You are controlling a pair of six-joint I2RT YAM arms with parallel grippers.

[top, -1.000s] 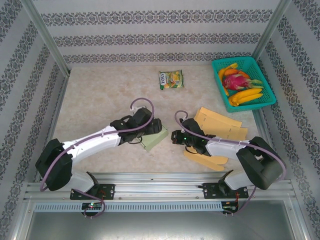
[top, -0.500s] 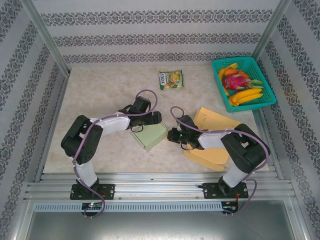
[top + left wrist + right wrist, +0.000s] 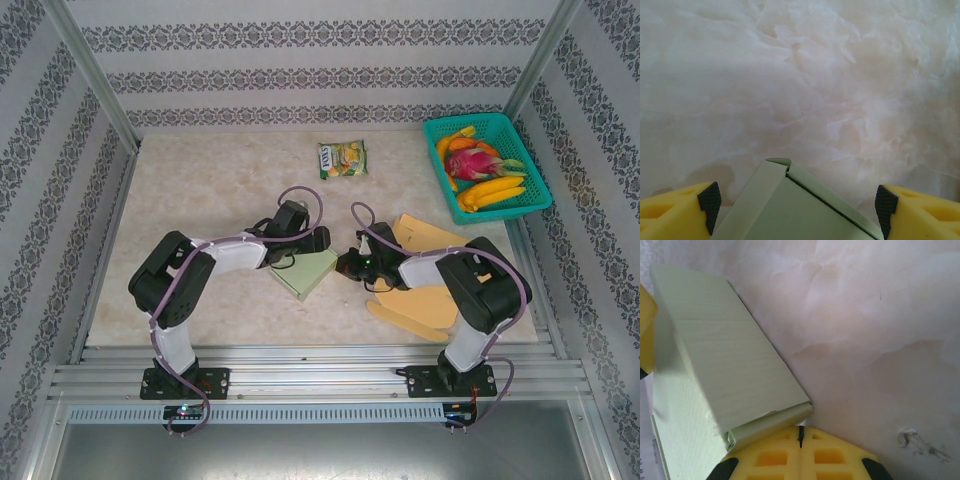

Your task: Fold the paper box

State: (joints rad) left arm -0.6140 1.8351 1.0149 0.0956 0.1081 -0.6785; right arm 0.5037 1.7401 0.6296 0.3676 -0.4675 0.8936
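Left claw straddles paper box, jaws apart.

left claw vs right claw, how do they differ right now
The left claw is open, spread to either side of a corner of the pale green box; the right claw is shut tight. The left claw straddles the box without touching it; the right claw's tip sits against the box's end flap. Both are yellow and are at that one box.

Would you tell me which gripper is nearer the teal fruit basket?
Right. The right gripper sits by the green paper box, left of the basket; the left gripper straddles the box, farther left.
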